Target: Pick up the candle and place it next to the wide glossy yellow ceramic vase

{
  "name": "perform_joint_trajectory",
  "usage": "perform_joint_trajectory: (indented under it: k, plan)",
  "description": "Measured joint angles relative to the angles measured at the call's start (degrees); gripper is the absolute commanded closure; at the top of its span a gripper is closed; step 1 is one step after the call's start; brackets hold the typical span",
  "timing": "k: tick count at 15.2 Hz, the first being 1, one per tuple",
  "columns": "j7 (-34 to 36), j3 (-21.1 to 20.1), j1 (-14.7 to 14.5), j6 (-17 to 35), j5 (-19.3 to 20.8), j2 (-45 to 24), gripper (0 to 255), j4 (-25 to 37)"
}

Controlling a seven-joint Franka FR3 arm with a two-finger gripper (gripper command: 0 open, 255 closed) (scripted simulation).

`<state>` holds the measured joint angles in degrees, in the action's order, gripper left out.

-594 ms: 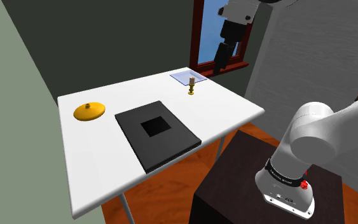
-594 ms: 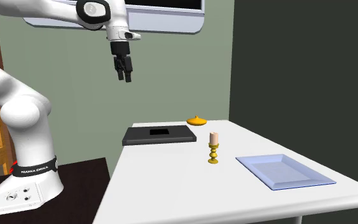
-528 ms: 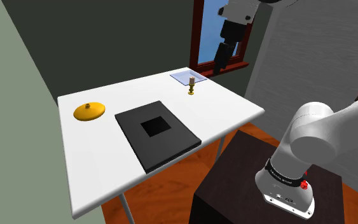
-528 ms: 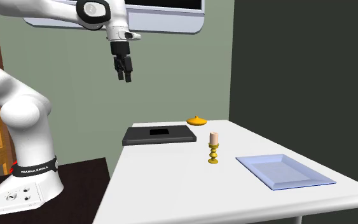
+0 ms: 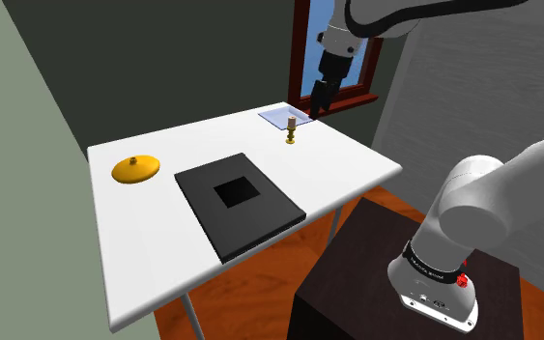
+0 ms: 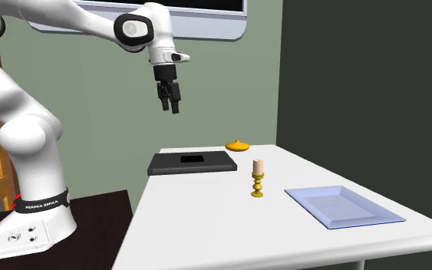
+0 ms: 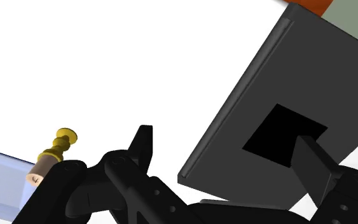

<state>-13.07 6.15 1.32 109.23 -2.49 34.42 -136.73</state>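
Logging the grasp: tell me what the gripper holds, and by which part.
Nothing. The gripper is open in the air, and the candle stands untouched on the table.

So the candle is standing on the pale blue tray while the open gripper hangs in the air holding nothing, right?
Not quite. The candle stands on the bare white table, beside the pale blue tray and apart from it; the second exterior view shows this. The rest holds: the gripper is open, in the air, holding nothing.
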Motion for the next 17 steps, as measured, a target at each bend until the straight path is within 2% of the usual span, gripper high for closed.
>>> perform_joint_trajectory:
  k: [8,17]
  plan:
    - [-2.77,3.46,1.9,12.09,1.64,-13.68,0,2.86]
    - [-6.65,7.4,3.85,22.12,0.55,-30.5,0,11.12]
